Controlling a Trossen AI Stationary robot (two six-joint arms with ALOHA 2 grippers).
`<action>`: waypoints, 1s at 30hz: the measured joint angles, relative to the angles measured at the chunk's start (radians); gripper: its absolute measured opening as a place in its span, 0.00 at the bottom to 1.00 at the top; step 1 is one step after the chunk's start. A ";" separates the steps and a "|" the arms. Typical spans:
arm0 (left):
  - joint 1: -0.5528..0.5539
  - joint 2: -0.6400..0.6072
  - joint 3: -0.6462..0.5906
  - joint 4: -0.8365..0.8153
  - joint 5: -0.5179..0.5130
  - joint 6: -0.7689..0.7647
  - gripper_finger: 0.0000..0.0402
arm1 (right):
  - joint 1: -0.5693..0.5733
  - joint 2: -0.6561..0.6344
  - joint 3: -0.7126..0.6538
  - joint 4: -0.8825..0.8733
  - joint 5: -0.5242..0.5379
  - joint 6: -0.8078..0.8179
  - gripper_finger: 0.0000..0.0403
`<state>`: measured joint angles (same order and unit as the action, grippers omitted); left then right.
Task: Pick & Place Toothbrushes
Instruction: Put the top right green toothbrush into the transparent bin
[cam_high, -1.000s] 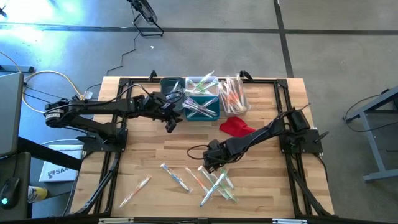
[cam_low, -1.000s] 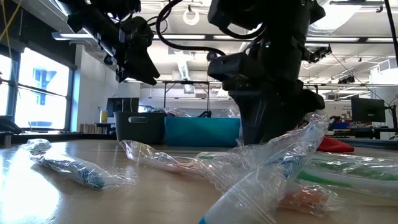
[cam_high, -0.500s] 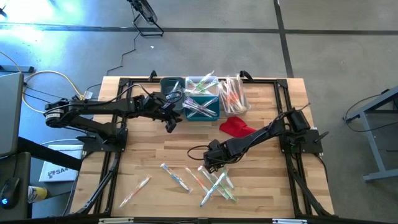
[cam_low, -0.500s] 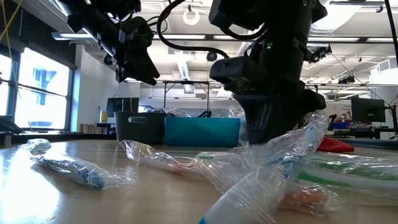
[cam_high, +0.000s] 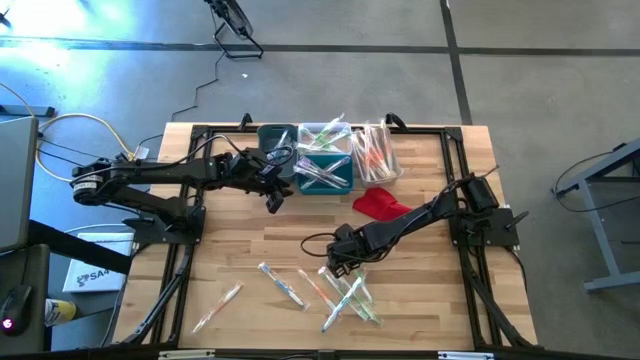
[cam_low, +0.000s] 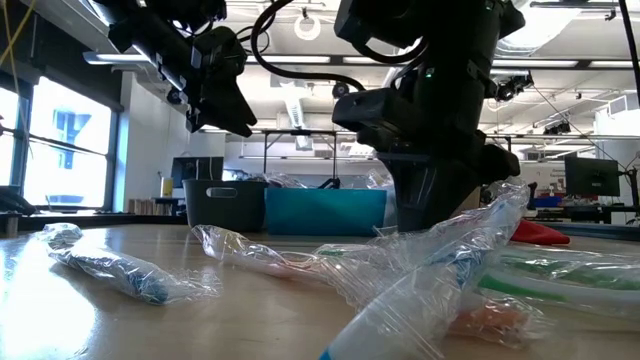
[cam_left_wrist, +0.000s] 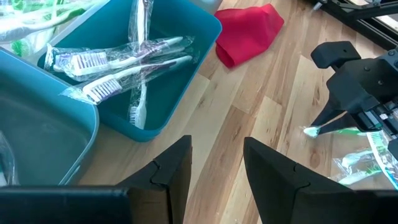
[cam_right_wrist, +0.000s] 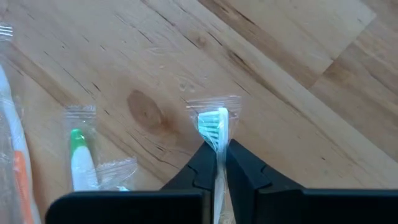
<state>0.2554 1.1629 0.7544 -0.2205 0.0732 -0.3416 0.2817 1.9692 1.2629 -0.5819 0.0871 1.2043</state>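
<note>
My right gripper (cam_right_wrist: 221, 155) stands low over the table's near middle (cam_high: 335, 263), shut on a wrapped toothbrush with green bristles (cam_right_wrist: 214, 123). Around it, several more wrapped toothbrushes (cam_high: 345, 295) lie loose on the wood, and others lie to the left (cam_high: 283, 283). My left gripper (cam_left_wrist: 217, 168) hangs open and empty above the table beside the teal bin (cam_high: 325, 172), which holds several toothbrushes (cam_left_wrist: 118, 62). My right gripper pinches the toothbrush's neck (cam_right_wrist: 219, 146), just behind the bristle head, between its two fingers through the clear wrapper. The fingers come steeply from above. The head sticks out past the fingertips, and the brush lies low at the wood (cam_left_wrist: 314, 130).
A dark grey bin (cam_high: 275, 140) and a clear bin of orange toothbrushes (cam_high: 375, 152) flank the teal bin at the table's far middle. A red cloth (cam_high: 380, 203) lies just in front of them. Black frame rails run along the table's left and right sides.
My right gripper has shut on the green-bristled toothbrush without moving from its place. The toothbrush lies where it was.
</note>
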 joint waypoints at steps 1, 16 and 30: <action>0.000 0.000 0.000 0.000 0.000 0.000 0.36 | 0.000 0.000 0.000 0.000 0.000 0.000 0.04; 0.000 0.000 0.000 0.001 0.000 -0.003 0.36 | 0.000 0.000 0.000 0.004 0.012 0.027 0.02; 0.000 0.000 0.000 -0.015 0.000 0.003 0.36 | -0.042 -0.075 0.000 0.080 -0.076 -0.116 0.02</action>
<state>0.2554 1.1629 0.7544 -0.2352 0.0734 -0.3389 0.2398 1.8937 1.2625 -0.5017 0.0108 1.0886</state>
